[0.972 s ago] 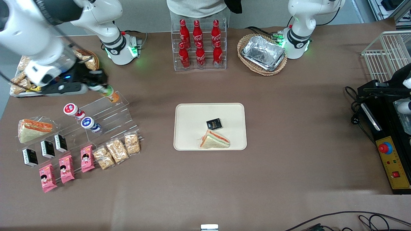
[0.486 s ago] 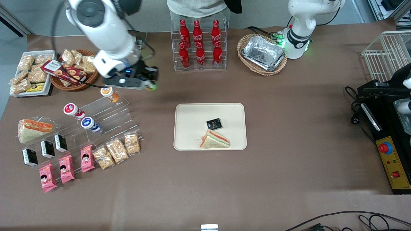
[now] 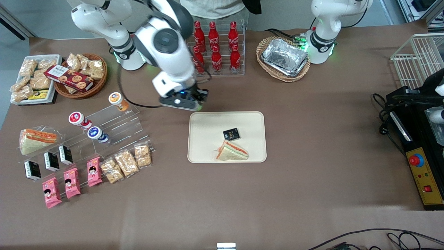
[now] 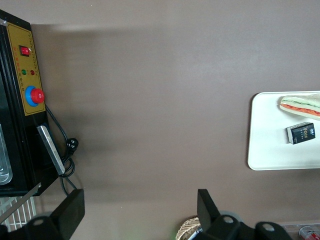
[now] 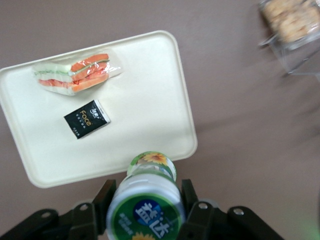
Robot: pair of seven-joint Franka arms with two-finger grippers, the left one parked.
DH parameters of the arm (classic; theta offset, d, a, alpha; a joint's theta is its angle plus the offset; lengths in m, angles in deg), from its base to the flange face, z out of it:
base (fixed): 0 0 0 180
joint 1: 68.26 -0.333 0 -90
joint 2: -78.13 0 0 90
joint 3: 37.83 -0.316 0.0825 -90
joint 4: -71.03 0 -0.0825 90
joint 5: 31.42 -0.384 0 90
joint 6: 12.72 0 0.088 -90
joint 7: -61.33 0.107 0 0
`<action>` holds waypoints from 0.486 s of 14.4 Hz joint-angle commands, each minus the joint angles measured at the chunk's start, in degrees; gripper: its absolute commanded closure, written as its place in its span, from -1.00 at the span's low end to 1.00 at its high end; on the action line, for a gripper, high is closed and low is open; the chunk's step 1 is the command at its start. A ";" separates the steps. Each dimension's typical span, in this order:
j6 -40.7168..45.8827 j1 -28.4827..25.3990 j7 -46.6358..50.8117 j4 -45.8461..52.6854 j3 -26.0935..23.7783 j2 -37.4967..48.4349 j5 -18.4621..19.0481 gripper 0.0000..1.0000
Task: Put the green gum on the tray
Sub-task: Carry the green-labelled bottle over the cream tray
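In the right wrist view the green gum (image 5: pixel 148 199), a small canister with a green-and-white lid, sits upright between the fingers (image 5: pixel 106 194) of my gripper (image 5: pixel 147 197), which is shut on it. The cream tray (image 5: pixel 150 100) lies just below, its corner under the canister. In the front view my gripper (image 3: pixel 194 103) hovers over the tray's (image 3: pixel 208 132) corner that is farthest from the camera and toward the working arm's end. The gripper body hides most of the gum there. The tray's edge (image 4: pixel 270 135) also shows in the left wrist view.
A wrapped sandwich (image 3: pixel 231 151) and a black packet (image 3: pixel 231 133) lie on the tray. An acrylic stand toward the working arm's end holds an orange-lidded canister (image 3: pixel 116 99), a red-lidded one (image 3: pixel 77 118) and a blue-lidded one (image 3: pixel 95 133). A cola bottle rack (image 3: pixel 215 48) stands close to the arm.
My gripper has carried the green gum from above the acrylic stand sideways across the table to the tray's corner. Nothing else has moved.
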 commanded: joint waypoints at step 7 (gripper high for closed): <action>-21.20 -2.71 9.78 -8.30 0.22 -12.59 10.03 0.29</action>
